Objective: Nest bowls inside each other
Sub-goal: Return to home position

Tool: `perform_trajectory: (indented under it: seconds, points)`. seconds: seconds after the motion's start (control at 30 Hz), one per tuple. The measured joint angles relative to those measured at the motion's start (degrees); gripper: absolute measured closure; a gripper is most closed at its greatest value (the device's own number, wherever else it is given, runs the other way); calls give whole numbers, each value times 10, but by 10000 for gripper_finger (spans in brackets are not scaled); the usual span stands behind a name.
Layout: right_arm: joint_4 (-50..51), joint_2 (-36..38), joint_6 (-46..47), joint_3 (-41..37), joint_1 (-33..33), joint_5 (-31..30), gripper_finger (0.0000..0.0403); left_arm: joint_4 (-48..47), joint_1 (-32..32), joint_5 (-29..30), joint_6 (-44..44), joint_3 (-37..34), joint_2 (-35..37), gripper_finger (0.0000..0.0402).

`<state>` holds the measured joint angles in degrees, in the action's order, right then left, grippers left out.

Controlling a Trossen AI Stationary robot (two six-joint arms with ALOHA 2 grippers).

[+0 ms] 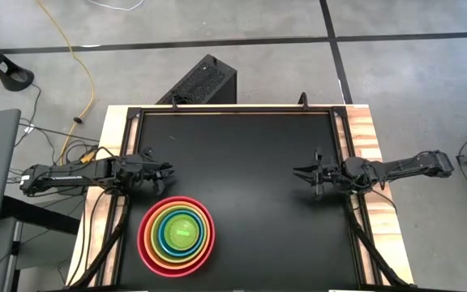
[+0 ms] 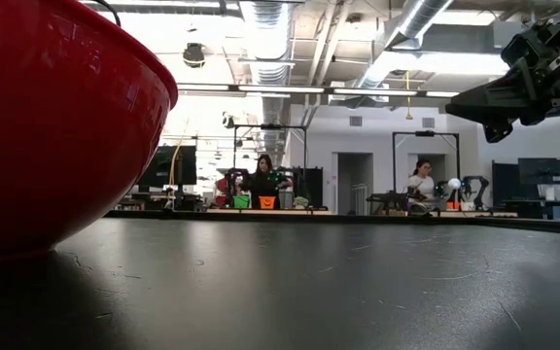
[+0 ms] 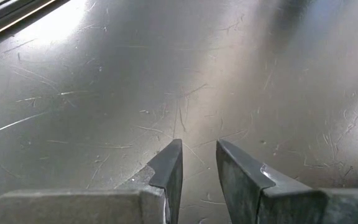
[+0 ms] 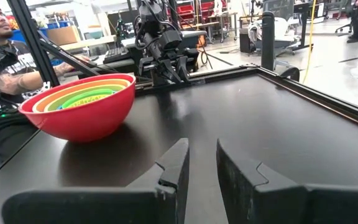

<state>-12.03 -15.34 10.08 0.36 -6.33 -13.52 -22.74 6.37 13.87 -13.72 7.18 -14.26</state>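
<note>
Black tabletop (image 1: 242, 154) looking matt, finely scratched. Nested bowls (image 1: 177, 236), at 7 o'clock on it, showing glossy smooth plastic. Side strips (image 1: 364, 130) showing pale bare wood.

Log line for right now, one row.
bowls: nested, one stack, red bowl outermost | left gripper: open, empty, beside bowls | right gripper: open, empty, across table

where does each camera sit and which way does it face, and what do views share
High view: overhead, straight down on the table; both arms, left gripper, right gripper, nested bowls.
Low view: table height, level into the room; red bowl close, right gripper high.
Left wrist view: left arm, down at table past left gripper.
Right wrist view: right arm, across table past right gripper.
Shared: high and right wrist views both show nested bowls and left gripper.
</note>
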Motion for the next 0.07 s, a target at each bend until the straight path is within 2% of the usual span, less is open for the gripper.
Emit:
perform_trajectory:
  seconds: [0.07]
  points:
    - [0, 0, 0, 0, 0, 0, 306, 0, 0, 0, 0, 0, 0, 315]
